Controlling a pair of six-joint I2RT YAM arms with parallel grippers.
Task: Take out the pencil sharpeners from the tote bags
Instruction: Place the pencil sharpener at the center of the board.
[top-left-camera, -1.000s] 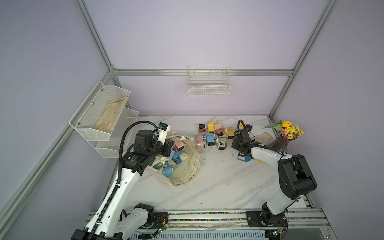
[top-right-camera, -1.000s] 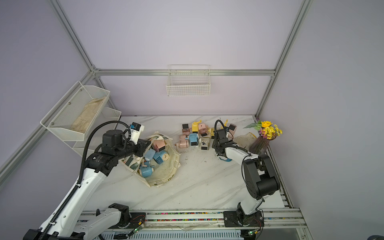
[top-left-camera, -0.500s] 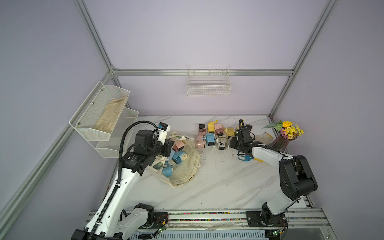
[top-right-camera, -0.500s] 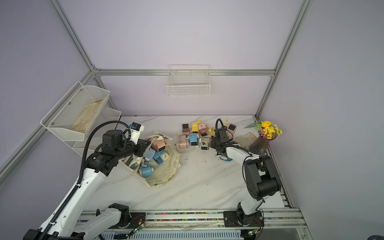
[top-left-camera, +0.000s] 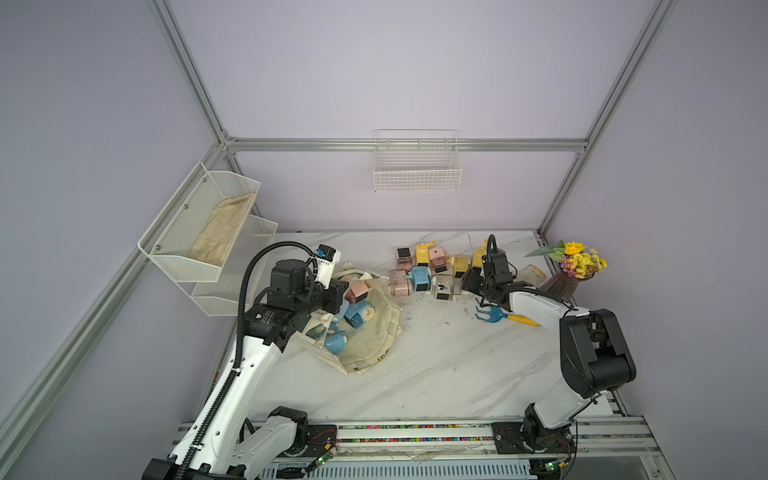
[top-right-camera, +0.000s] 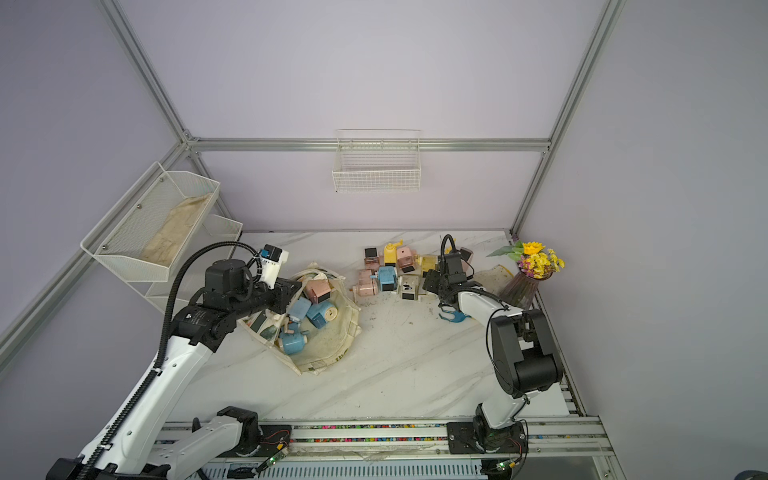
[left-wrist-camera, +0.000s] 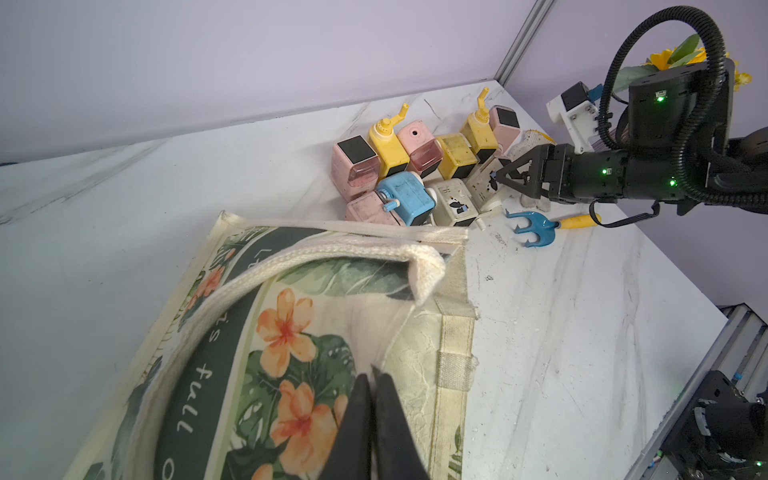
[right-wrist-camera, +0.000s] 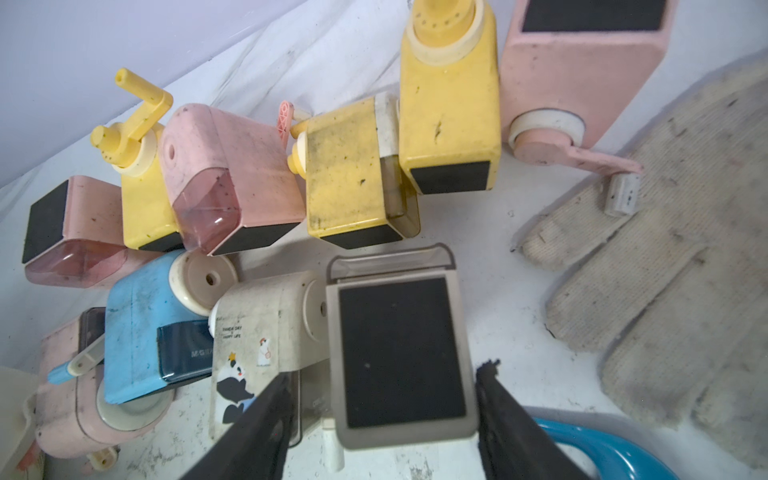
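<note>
Tote bag, cream canvas with green leafy print (top-left-camera: 374, 345) (top-right-camera: 332, 345) (left-wrist-camera: 291, 332), lies slumped and open on the white marble table (top-left-camera: 436, 374), on its left half. My left gripper (top-left-camera: 338, 291) (left-wrist-camera: 372, 376) is at the bag's mouth. Its jaws are squeezed together, and in the wrist view the rim seam of the bag runs right in between the tips, so I read that as a pinch on the fabric. Several boxy plastic sharpeners are in the open bag in both top views: one pink (top-left-camera: 357, 291) and at least three blue (top-left-camera: 359, 313) (top-left-camera: 334, 340). The rest, a cluster of pink, yellow, blue and beige pencil sharpeners (top-left-camera: 428, 270) (top-right-camera: 390, 270) (left-wrist-camera: 415, 174), sits packed together near the back of the table, right beside the bag. My right gripper (top-left-camera: 467, 282) (left-wrist-camera: 498, 176) (right-wrist-camera: 384, 372) is low at the cluster's right end. Its jaws are spread and straddle a beige sharpener with a black square face (right-wrist-camera: 401, 353). There's a visible gap on one side and it's near the pad on the other, so nothing is gripped. A dirty white knit glove (top-left-camera: 532, 272) (right-wrist-camera: 665, 249) lies flat just beside the cluster, under a pink sharpener's crank. A small blue hand rake with a yellow handle (top-left-camera: 492, 313) (left-wrist-camera: 536, 226) lies on the table just below the right arm.
</note>
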